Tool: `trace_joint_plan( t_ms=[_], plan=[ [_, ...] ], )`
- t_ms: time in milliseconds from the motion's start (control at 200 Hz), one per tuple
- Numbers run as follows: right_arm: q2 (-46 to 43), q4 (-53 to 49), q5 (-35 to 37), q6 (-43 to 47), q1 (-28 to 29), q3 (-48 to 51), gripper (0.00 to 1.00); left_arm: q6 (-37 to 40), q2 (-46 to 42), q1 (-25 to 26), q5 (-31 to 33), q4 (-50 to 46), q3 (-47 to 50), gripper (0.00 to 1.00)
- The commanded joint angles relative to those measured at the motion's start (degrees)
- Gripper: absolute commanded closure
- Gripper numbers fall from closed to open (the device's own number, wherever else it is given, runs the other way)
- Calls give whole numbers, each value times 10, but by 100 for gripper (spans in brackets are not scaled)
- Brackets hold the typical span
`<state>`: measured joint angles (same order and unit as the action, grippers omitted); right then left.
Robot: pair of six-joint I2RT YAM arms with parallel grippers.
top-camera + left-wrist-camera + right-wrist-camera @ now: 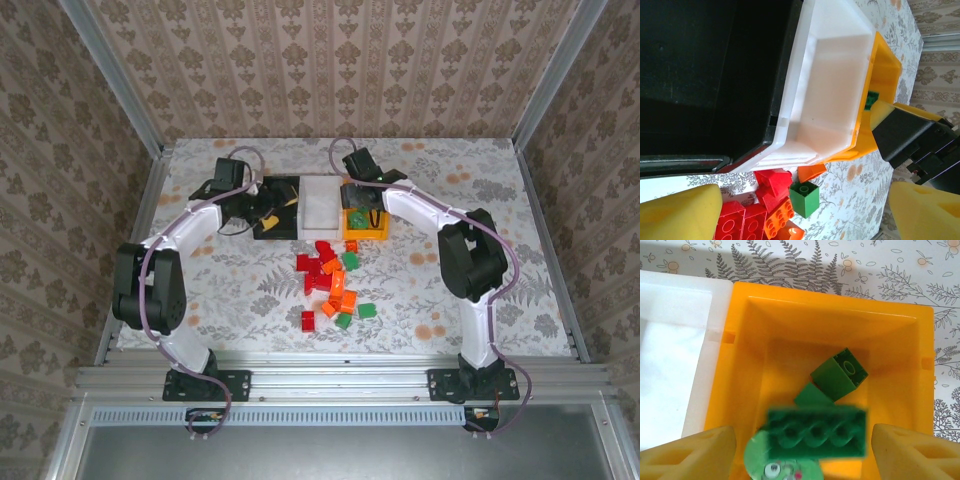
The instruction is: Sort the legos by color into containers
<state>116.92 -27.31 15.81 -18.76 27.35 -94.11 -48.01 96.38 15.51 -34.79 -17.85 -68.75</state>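
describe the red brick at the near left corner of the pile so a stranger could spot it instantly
On the patterned table, a heap of legos lies just in front of the white bin. At the heap's near-left corner sits the red brick. It stands slightly apart from the rest, and its closest neighbours are orange and green.

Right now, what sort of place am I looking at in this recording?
Probably a purpose-built robot test cell rather than a home: an aluminium frame runs along the near edge, wallpaper-patterned panels box in three sides, and the table wears a floral cover.
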Motion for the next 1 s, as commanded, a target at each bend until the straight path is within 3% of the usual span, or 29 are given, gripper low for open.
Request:
trace_joint_plan(
  t_ms=[0, 165, 370, 610, 995],
  plan=[
    [-48, -14, 11, 10, -1, 11, 26, -2, -19, 8, -11, 1, 0, 11],
    [-137, 5, 4, -12, 19, 105, 27, 1, -17, 20, -7, -5, -2, 11],
    [-272, 7, 22, -52, 115, 310, 29, 0, -23, 61, -5, -5, 0, 11],
    [-387, -30, 0, -178, 221, 470, 29, -1, -21, 102, -7, -6, -2, 12],
    [-357, 18, -75, -209, 253, 522, 33, 3, -14, 123, -5, -10, -3, 12]
  ],
)
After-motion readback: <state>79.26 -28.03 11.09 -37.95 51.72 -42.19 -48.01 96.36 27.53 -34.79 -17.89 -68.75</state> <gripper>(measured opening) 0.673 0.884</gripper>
